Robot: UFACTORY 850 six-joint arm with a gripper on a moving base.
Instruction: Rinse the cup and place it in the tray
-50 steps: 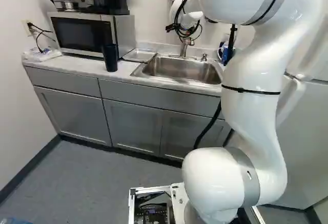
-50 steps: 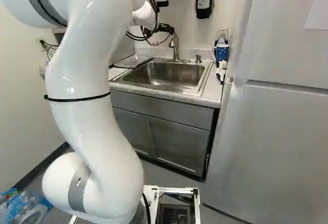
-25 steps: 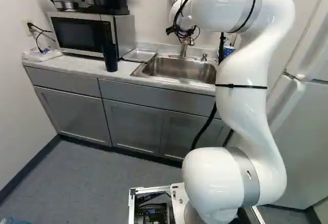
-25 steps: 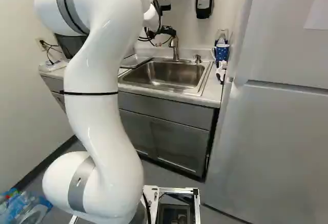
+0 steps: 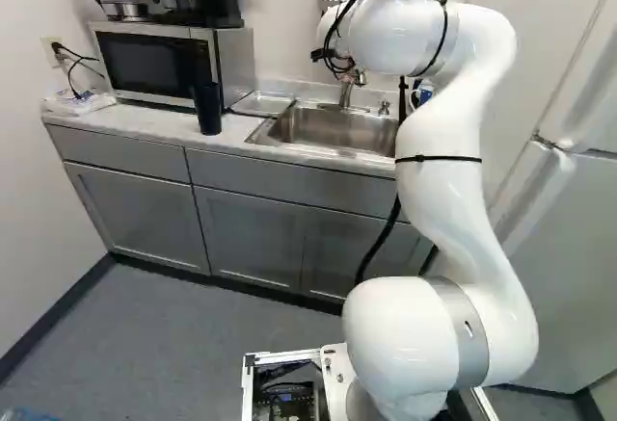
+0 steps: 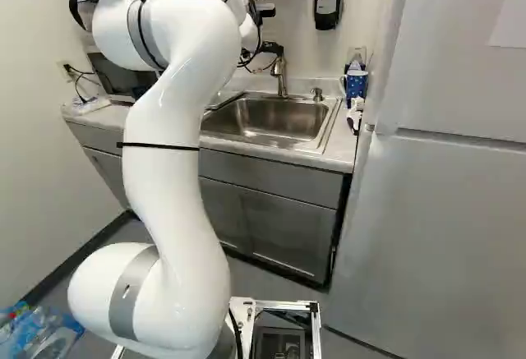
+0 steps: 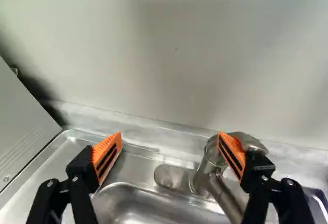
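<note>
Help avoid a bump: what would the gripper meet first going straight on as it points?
Likely the wall behind the sink, though the faucet, which one pad overlaps in the wrist view, might be brushed first; depth is unclear.

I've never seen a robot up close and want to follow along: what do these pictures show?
The white machine is a robot arm. Two pictures look past it from its base, one from each side. The third is from its wrist: the black gripper with orange pads is open, holding nothing, near a faucet. On the counter, a dark cup stands by the microwave, and a metal tray lies beside the sink.
</note>
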